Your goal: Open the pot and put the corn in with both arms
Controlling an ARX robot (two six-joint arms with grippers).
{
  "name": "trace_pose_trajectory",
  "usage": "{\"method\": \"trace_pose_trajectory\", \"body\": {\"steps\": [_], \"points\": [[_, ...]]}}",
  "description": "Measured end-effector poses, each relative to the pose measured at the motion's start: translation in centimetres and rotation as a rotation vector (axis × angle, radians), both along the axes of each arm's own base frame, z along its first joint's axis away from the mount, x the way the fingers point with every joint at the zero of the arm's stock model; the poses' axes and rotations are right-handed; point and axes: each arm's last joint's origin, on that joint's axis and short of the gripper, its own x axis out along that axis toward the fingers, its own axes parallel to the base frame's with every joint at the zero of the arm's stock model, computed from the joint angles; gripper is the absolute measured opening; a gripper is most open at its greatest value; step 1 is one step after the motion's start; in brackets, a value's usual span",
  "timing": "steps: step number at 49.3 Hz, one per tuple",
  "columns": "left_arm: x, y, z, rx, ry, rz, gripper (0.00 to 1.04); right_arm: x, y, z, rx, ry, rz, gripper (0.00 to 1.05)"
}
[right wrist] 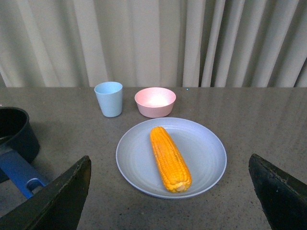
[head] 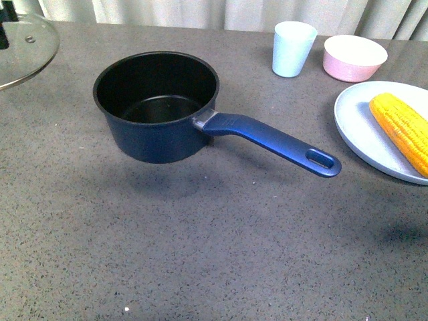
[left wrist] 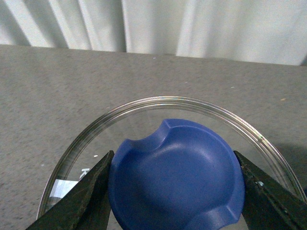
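Navy pot (head: 157, 107) upright, uncovered; glass lid (head: 20, 53) far left; yellow corn (head: 401, 130) flat on plate (head: 354, 119).

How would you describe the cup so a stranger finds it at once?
Start at the big pot and look past its handle toward the curtain. Two small vessels stand there side by side, behind the plate of corn. The cup is the taller, pale-blue one; its neighbour is a low pink bowl.

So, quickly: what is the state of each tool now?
Left tool: closed on the lid knob.
Right tool: open, holding nothing.
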Motion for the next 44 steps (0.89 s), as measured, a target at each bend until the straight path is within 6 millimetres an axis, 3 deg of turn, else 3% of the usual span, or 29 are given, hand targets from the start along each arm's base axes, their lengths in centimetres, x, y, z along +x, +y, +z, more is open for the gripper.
{"method": "trace_pose_trajectory", "body": {"steps": [6, 17, 30, 44], "points": [[-0.2, 1.6, -1.6, 0.002, 0.020, 0.044, 0.62, 0.0, 0.0, 0.0, 0.000, 0.000, 0.000, 0.96], [-0.4, 2.4, -4.4, -0.006, 0.063, 0.065, 0.61, 0.0, 0.0, 0.0, 0.000, 0.000, 0.000, 0.96], [-0.2, 2.2, -7.9, -0.043, 0.103, 0.056, 0.61, 0.0, 0.0, 0.0, 0.000, 0.000, 0.000, 0.96], [0.3, 1.3, -9.5, -0.059, 0.106, 0.022, 0.61, 0.0, 0.0, 0.0, 0.000, 0.000, 0.000, 0.96]]}}
